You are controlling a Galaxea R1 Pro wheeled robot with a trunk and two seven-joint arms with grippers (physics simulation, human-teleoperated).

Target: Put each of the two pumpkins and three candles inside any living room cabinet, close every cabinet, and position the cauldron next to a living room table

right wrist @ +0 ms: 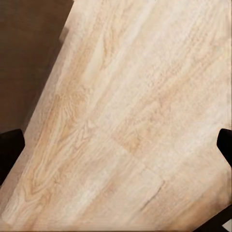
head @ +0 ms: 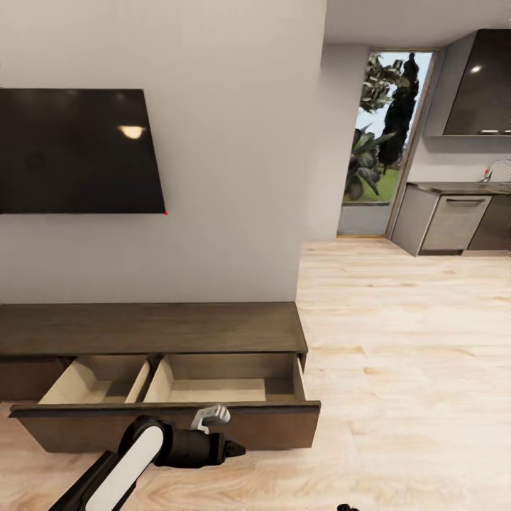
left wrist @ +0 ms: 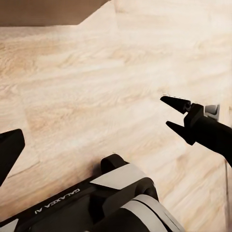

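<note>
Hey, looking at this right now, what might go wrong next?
The cabinet drawer is pulled out with nothing visible inside; the left arm close in front could knock it. Both grippers look open with nothing between the fingers, so nothing is ready to stow, and the drawer may get left open.

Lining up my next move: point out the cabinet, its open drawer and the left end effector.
cabinet [head: 152, 328]: head view, flat wood-grain top.
open drawer [head: 216, 389]: head view, pale interior floor.
left end effector [head: 210, 418]: head view, between its black fingertips.
</note>
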